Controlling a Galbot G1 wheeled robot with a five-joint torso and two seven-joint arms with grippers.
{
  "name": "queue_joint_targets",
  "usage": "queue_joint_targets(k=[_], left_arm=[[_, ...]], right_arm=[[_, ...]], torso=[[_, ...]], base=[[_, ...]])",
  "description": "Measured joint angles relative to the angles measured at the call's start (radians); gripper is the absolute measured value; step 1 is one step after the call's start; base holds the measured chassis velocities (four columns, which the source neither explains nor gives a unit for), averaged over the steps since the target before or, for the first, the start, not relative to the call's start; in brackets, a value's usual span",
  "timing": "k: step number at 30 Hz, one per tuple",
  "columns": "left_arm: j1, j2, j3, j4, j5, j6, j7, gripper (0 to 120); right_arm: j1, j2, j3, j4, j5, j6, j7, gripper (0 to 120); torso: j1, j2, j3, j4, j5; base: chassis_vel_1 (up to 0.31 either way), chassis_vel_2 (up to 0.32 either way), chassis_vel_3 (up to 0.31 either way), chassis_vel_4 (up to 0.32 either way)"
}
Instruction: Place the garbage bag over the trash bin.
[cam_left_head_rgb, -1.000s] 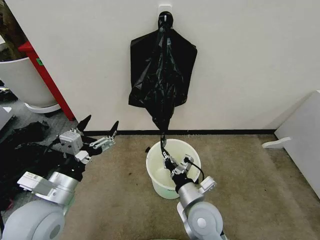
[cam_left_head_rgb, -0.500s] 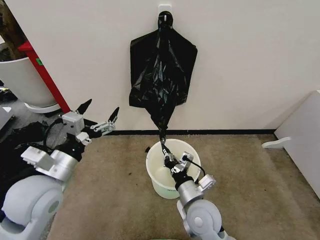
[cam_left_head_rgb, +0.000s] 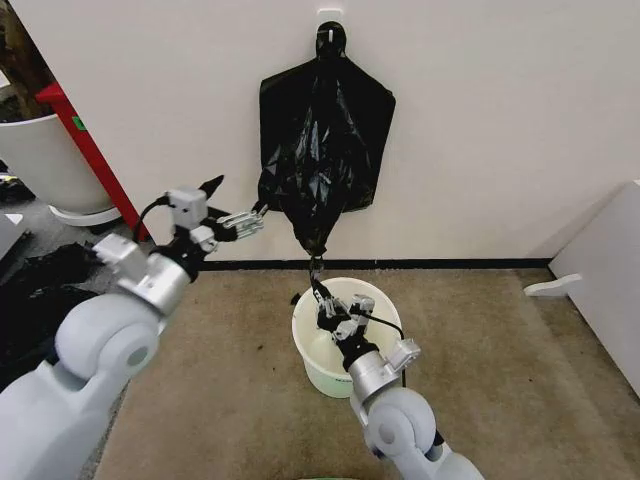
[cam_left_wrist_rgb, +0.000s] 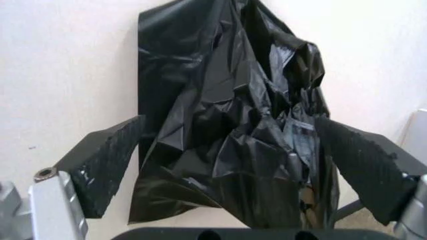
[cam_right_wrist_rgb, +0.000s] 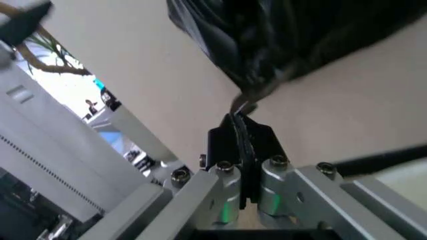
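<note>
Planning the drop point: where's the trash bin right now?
In the head view, the trash bin stands on the carpet by the wall, directly below the hanging garbage bag, behind the right tool.

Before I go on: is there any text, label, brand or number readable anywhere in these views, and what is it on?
None can be read.
garbage bag: plain black film, no print.
trash bin: plain white, no label.
left gripper and right gripper: no markings legible.
Window scene in the right wrist view: shapes too blurred to tell whether any are signs.

Garbage bag (cam_left_wrist_rgb: 227, 125) top beyond the left wrist view's upper edge
</note>
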Motion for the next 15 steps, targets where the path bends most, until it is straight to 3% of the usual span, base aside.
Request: queue_joint_targets(k=[7,15], left_arm=[[-0.093,-0.007,0.076,0.041,0.001,0.002,-0.018,100],[-0.306,-0.049,0.274,0.108,-0.018,0.043,-0.112,100]], right_arm=[[0.042,-0.007,0.005,-0.008,0.002,-0.003,-0.003,0],[0.049,-0.023,-0.008,-0.016,-0.005,-0.008,-0.01,0]], torso=[[0.0,0.0,0.0,0.0002,-0.0001],[0.0,0.0,0.0,-0.0001,0.0002]], base=[[0.0,0.0,0.0,0.0],[0.0,0.0,0.0,0.0]])
